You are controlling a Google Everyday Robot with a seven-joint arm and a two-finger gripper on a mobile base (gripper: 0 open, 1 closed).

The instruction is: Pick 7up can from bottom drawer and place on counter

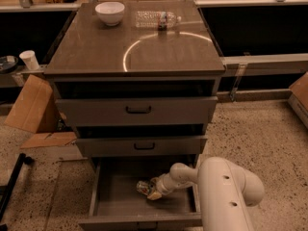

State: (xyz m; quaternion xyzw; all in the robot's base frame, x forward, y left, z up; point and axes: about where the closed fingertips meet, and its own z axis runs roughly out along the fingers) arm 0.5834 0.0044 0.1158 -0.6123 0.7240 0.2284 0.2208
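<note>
The bottom drawer (115, 196) is pulled open below the two shallower drawers. The 7up can (143, 186), small, silvery and dented, is inside it, near the middle. My gripper (154, 192) reaches into the drawer from the right on the white arm (226, 186) and is right against the can's right side. The wrist hides part of the can. The counter (96, 52) is the glossy cabinet top with a curved light reflection.
A white bowl (109, 12) and a clear plastic water bottle (156, 19) lie at the back of the counter. The two upper drawers (138, 109) are slightly open. Cardboard (29, 105) and a white cup (30, 59) are at the left.
</note>
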